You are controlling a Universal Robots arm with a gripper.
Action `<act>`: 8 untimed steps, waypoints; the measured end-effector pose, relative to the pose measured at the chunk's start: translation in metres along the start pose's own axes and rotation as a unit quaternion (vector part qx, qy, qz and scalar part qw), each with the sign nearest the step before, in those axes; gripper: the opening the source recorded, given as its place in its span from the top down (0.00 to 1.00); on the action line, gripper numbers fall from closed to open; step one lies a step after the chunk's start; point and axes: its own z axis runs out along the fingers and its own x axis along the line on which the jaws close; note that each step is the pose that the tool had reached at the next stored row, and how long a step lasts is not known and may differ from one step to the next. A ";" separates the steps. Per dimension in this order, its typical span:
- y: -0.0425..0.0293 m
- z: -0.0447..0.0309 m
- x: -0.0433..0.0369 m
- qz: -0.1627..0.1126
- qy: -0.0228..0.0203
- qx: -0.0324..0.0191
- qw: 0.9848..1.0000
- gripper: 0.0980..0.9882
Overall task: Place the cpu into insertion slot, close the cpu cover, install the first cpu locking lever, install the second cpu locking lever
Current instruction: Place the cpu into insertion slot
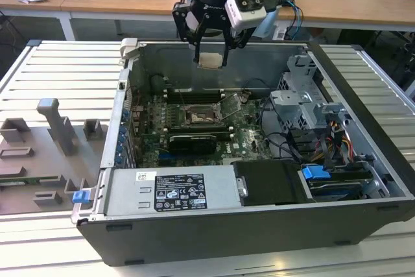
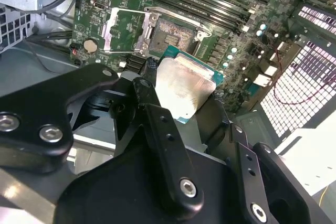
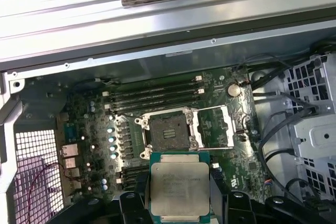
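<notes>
Gripper (image 1: 211,61) is closed on the cpu (image 3: 180,191), its black fingers (image 2: 157,124) pinching two opposite edges so the pale metal face and the whole underside stay free. That edge hold looks deliberate: nothing sits under the chip to foul the socket when it goes down. The cpu is held flat and level, in the air well above the insertion slot (image 3: 169,130). In the first wrist view its outline lies square to the slot's outline, a little off to one side rather than directly over it. Its green border shows all round the silvery lid.

The insertion slot is bare, with its dark centre exposed and nothing seated in it. Just beside the slot, the cpu cover (image 2: 107,35) is swung fully open and lies back on the green motherboard (image 1: 243,137), hinged at the slot's edge. Its cut-out middle shows board beneath. Thin wire levers stand loose along the slot's sides, unlatched, which leaves the way in open from above. Long black memory slots (image 3: 152,95) run alongside the slot.

All of this sits inside an open computer case (image 1: 259,225) resting on the slatted counter (image 1: 58,69). I judge the first step as under way, with cover and levers not yet touched.
</notes>
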 end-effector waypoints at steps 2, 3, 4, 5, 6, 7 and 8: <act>0.0000 0.0000 0.0000 0.003 0.000 0.000 1.000 0.50; 0.0000 0.0000 0.0000 0.005 0.000 0.000 1.000 0.50; 0.0000 0.0000 0.0000 0.006 -0.001 0.000 1.000 0.50; 0.0000 0.0000 0.0000 0.008 -0.001 0.000 1.000 0.50; 0.0000 0.0000 0.0000 0.009 -0.001 0.000 1.000 0.50; 0.0000 0.0000 0.0000 0.010 -0.001 0.000 1.000 0.50; 0.0000 0.0000 0.0000 0.012 -0.001 0.000 1.000 0.50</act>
